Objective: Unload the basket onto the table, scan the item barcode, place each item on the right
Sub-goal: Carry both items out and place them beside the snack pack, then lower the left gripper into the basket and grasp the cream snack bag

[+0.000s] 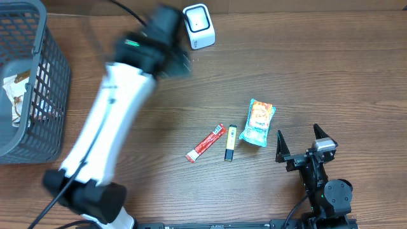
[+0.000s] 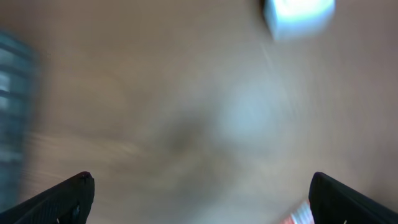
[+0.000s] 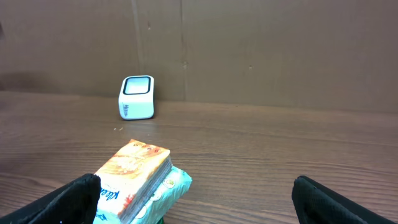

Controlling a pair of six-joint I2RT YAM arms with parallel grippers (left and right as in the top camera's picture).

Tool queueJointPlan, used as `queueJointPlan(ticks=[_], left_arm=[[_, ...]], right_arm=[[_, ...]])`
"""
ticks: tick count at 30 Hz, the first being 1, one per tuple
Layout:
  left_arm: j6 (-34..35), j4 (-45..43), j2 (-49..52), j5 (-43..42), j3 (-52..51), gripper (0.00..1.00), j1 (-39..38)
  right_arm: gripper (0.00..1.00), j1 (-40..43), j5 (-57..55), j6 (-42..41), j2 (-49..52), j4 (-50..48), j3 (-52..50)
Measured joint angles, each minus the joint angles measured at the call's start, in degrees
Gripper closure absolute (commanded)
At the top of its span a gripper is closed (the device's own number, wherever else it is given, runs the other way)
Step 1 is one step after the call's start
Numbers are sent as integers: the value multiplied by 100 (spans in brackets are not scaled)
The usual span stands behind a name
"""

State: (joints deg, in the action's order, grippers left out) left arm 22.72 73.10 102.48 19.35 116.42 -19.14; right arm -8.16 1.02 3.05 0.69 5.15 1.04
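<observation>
Right wrist view: the right gripper point(image 3: 196, 202) is seen low over the wooden table point(image 3: 280, 143), its two dark fingers spread wide with nothing between them. Just ahead of the finger at the picture's left, a tissue packet point(image 3: 140, 174) in orange and teal is laid flat on the wood, clear of both fingers. Farther back, near the brown wall, the white barcode scanner point(image 3: 137, 96) is stood upright, its dark-rimmed face turned upward.

From overhead, a yellow stick point(image 1: 230, 142) and a red sachet point(image 1: 205, 142) are shown lying just left of the packet, near each other but apart, all three mid-table. The left arm is stretched from the near edge toward the far one, its head blurred beside the scanner. In the heavily blurred left wrist view, the left gripper point(image 2: 202, 193) is shown with its fingers set far apart and empty, the scanner a pale smear at the top edge. A grey wire basket point(image 1: 51, 70) is placed at the far left; white and brown packaging can be seen inside.
</observation>
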Motion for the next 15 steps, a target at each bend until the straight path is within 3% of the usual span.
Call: queueJointPlan(ticks=[4,9,15], left_arm=[[-557,-295,-190,898,1327,0,1043],[-1161,-509,-348,1276,1694,0,2133],[-1460,103,-105,1126,1703,0,3545]], right_arm=[[0,0,0,0,0,-2,0],[0,0,0,0,0,0,0],[0,0,0,-2,0,2,0]])
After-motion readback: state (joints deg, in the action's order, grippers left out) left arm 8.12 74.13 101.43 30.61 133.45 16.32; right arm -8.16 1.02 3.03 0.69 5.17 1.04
